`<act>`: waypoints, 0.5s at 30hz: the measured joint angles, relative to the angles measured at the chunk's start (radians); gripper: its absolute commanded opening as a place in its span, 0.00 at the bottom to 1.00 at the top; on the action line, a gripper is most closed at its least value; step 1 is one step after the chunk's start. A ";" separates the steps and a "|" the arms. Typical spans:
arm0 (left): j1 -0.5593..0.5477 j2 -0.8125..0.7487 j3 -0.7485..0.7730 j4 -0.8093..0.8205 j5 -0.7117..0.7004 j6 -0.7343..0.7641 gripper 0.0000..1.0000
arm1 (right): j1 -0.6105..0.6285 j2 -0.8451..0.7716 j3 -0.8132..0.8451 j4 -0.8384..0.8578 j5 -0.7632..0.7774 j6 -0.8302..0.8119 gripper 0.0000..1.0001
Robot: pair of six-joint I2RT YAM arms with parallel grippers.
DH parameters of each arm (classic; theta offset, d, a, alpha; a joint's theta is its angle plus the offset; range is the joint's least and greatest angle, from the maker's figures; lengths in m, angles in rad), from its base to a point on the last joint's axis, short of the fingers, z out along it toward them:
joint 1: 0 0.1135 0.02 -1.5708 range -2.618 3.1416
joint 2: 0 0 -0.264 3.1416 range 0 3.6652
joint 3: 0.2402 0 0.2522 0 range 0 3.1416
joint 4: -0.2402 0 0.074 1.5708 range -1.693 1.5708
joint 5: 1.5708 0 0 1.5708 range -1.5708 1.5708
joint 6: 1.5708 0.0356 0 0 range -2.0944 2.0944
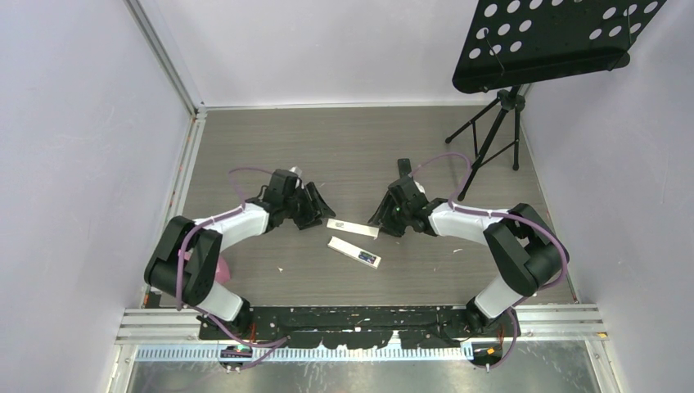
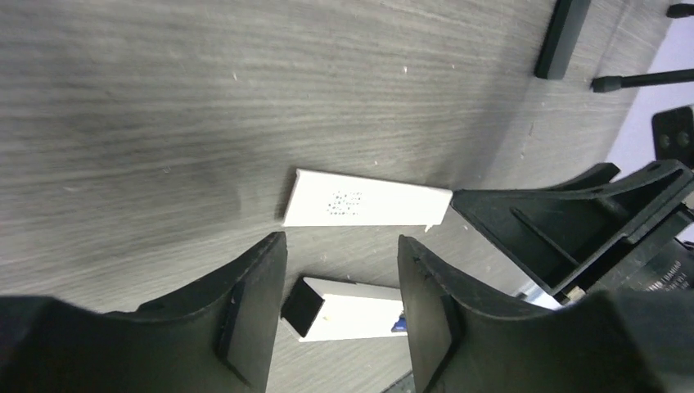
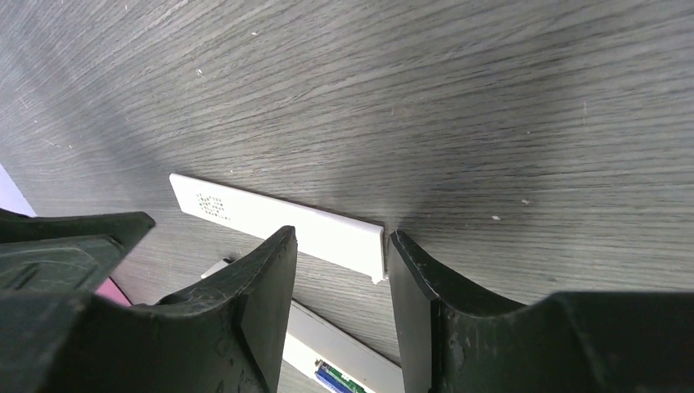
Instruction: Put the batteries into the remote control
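Over at the left of the grey wood-grain table [image 1: 344, 155], the left gripper [image 2: 342, 254] hangs low with its black jaws apart and nothing held; framed between them in its own view lies the slim white plastic remote control [image 2: 348, 309], flat on the boards. Just beyond it, near but not touching, is a thin flat white plastic strip with a speckled patch [image 2: 366, 199], which I take for the battery lid. At the remote's near-right end the compartment stands open, and the tiny cylindrical batteries [image 3: 331, 378] show there as a sliver of green and blue. At the right, the right gripper [image 3: 342, 241] hovers with its jaws parted too, empty, the lid's end lying under the gap.

Cells that small should be light, hard and slick, apt to roll or pop out; I'd pinch one across its middle or press it from above. The remote looks stiff and light, likely to skate, so hold it by its long edges.

How many cells there are, whether they sit fully home, and whether any fingertip touches the lid, I cannot tell; both wrist views cut the compartment off.
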 measured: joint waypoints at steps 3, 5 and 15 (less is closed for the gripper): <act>0.000 -0.003 0.039 -0.049 -0.048 0.056 0.56 | 0.000 -0.001 0.001 0.000 0.006 -0.008 0.51; 0.000 0.008 0.061 -0.070 -0.065 0.083 0.56 | 0.000 -0.001 0.001 0.000 0.006 -0.009 0.51; -0.008 0.130 0.103 -0.061 -0.035 0.087 0.43 | -0.001 -0.001 0.002 0.001 0.006 -0.011 0.52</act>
